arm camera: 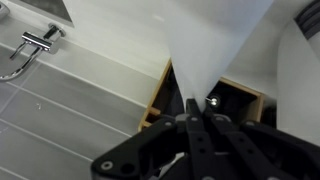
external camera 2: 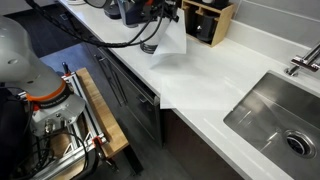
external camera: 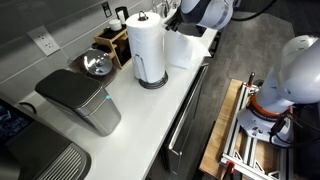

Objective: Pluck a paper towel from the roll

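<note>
The roll (external camera: 147, 46) stands upright on its dark round base on the white counter. A white paper towel (external camera: 186, 49) hangs from my gripper (external camera: 183, 22) just beside the roll; whether it is still joined to the roll cannot be told. In an exterior view the sheet (external camera 2: 166, 37) hangs above the counter, and the roll is partly hidden behind the arm there. In the wrist view my gripper (arm camera: 196, 112) is shut on the narrow end of the paper towel (arm camera: 215, 40), which fans out away from the jaws. The roll's edge (arm camera: 305, 55) shows at the right.
A grey bin-like appliance (external camera: 80, 98) stands on the counter (external camera: 140, 115). A wooden box with dark items (external camera: 112, 44) sits behind the roll, also seen in an exterior view (external camera 2: 208, 20). A sink (external camera 2: 275, 110) and tap (external camera 2: 305, 60) lie further along; the tap (arm camera: 35, 45) shows in the wrist view.
</note>
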